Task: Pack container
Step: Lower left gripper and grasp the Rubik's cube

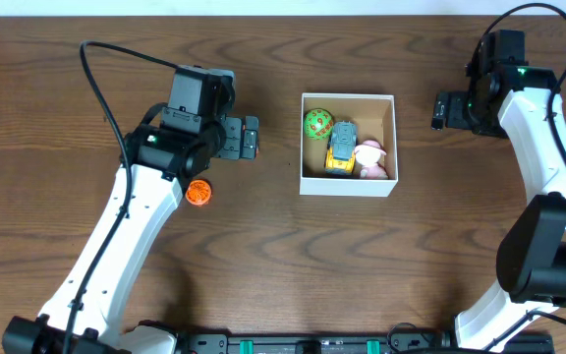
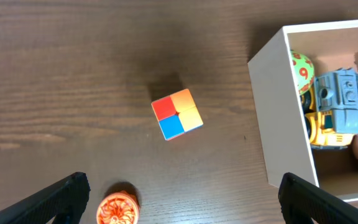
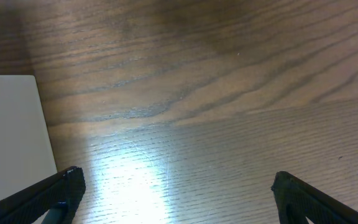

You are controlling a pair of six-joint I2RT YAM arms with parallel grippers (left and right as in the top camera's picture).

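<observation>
The container (image 1: 349,186) is a white-walled square box at the table's middle. It holds a green ball (image 1: 318,123), a yellow and grey toy vehicle (image 1: 340,147) and a pink toy (image 1: 369,157). My left gripper (image 1: 252,138) is open and empty, left of the box. In the left wrist view a small multicoloured cube (image 2: 177,114) lies on the table ahead of the open jaws (image 2: 182,199), left of the container wall (image 2: 278,118). The cube is hidden in the overhead view. My right gripper (image 1: 440,110) is open and empty, right of the box; in the right wrist view (image 3: 179,196) the container wall (image 3: 11,124) shows at left.
An orange ribbed disc (image 1: 198,193) lies on the dark wood table beside the left arm; in the left wrist view it (image 2: 118,208) sits by the left finger. Black cables loop over both arms.
</observation>
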